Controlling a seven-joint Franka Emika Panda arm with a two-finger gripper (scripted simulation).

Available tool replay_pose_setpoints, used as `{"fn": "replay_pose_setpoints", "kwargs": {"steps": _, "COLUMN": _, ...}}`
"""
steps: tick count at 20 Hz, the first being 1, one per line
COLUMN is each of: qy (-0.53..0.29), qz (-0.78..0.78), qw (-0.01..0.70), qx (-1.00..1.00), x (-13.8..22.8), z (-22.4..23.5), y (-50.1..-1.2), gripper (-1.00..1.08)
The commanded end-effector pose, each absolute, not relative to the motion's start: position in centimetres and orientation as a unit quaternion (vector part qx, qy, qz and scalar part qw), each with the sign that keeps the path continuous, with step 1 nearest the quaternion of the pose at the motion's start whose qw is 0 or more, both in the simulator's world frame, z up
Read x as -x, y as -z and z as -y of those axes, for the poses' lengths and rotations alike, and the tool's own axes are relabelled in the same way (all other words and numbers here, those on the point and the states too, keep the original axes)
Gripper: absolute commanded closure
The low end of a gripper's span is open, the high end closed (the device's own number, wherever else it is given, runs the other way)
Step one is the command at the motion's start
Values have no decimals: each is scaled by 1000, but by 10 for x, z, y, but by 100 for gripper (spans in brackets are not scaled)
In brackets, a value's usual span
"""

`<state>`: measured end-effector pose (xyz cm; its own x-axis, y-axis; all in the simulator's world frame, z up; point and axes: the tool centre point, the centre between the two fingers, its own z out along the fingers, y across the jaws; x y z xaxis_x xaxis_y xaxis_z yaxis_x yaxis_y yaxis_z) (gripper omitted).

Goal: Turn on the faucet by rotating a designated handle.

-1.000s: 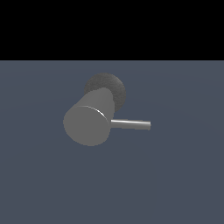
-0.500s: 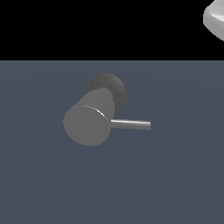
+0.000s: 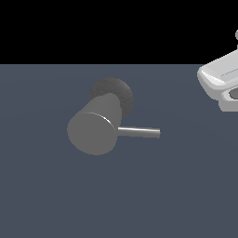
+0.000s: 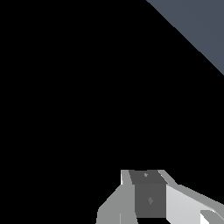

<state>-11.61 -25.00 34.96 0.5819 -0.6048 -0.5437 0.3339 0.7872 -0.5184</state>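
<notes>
Near the middle of the blue-grey floor in the exterior view stands the faucet, a thick smooth grey cylinder whose flat round end faces the camera, rising from a darker speckled round base that shows behind it. The handle, a thin shiny rod much narrower than the cylinder, sticks out sideways from the body toward the exterior view's right, lying roughly level and ending in open space with nothing touching it. At the exterior view's right edge, higher up and well apart from the handle's tip, a white part of the robot arm enters the picture, cut off by the border. In the wrist view the gripper shows only as grey and white blocks against black, with a corner of the floor beyond; whether its jaws stand wide or closed I cannot tell, and nothing is seen between them
</notes>
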Motion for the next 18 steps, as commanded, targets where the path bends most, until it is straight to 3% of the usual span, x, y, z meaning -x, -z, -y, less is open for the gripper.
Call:
{"fn": "replay_pose_setpoints", "kwargs": {"steps": 1, "qy": 261, "qz": -410, "qw": 861, "qx": 150, "x": 112, "z": 252, "y": -315, "gripper": 108}}
{"fn": "replay_pose_setpoints", "kwargs": {"steps": 10, "qy": 219, "qz": -547, "qw": 806, "qx": 53, "x": 112, "z": 237, "y": -194, "gripper": 108}}
{"fn": "replay_pose_setpoints", "kwargs": {"steps": 18, "qy": 187, "qz": -622, "qw": 761, "qx": 11, "x": 121, "z": 214, "y": -126, "gripper": 108}}
